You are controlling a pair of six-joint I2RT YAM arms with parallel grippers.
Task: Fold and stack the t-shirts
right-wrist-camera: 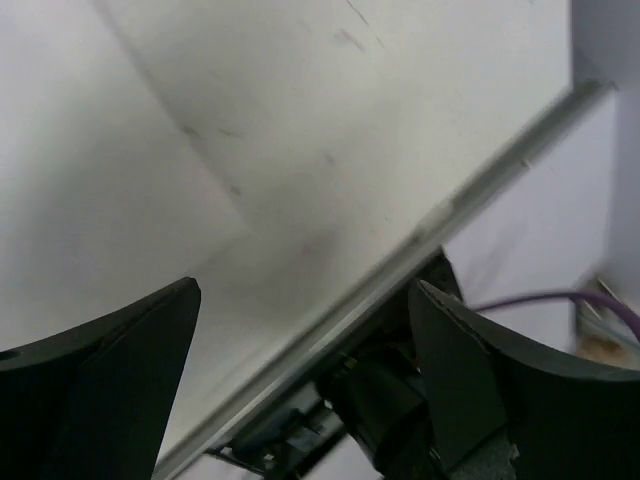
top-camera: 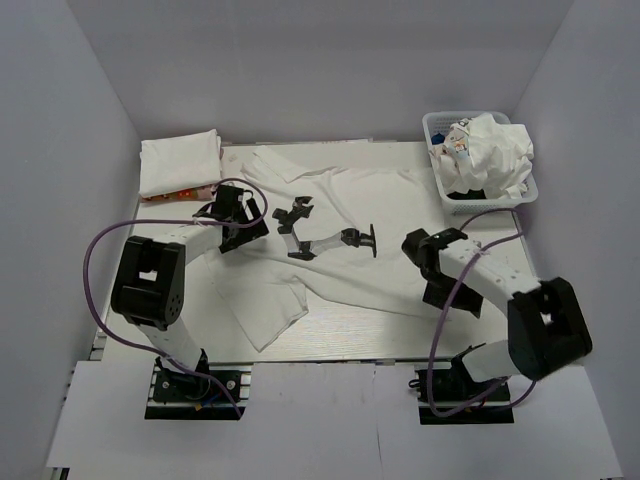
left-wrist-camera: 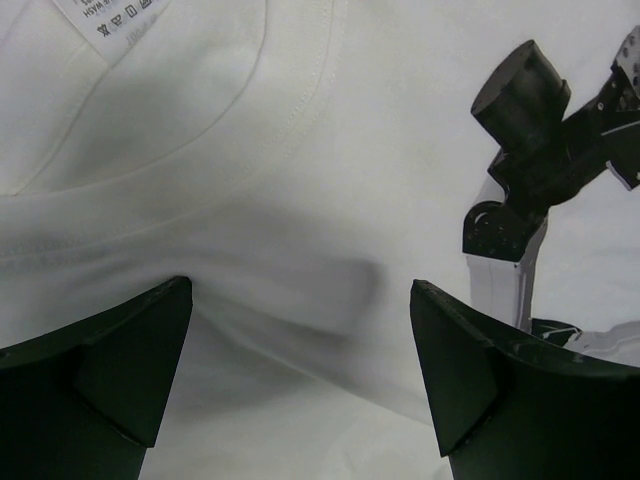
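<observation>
A white t-shirt [top-camera: 350, 200] lies spread across the middle of the table. The left wrist view shows its collar and neck label [left-wrist-camera: 200, 120]. My left gripper [top-camera: 238, 210] is open just above the shirt's left part, near the collar, with cloth between the spread jaws [left-wrist-camera: 300, 370] and nothing held. My right gripper [top-camera: 455, 297] is open and empty, low at the near right of the table, and points at the table's front edge [right-wrist-camera: 305, 380]. A folded stack of white shirts [top-camera: 180, 162] sits at the back left. Crumpled white shirts [top-camera: 490, 150] fill the basket.
A white lattice basket [top-camera: 436, 124] stands at the back right. A black-and-white jointed robot arm is printed on the spread shirt between the arms; it also shows in the left wrist view [left-wrist-camera: 530, 150]. White walls enclose the table. A purple cable [right-wrist-camera: 540, 298] runs near the right base.
</observation>
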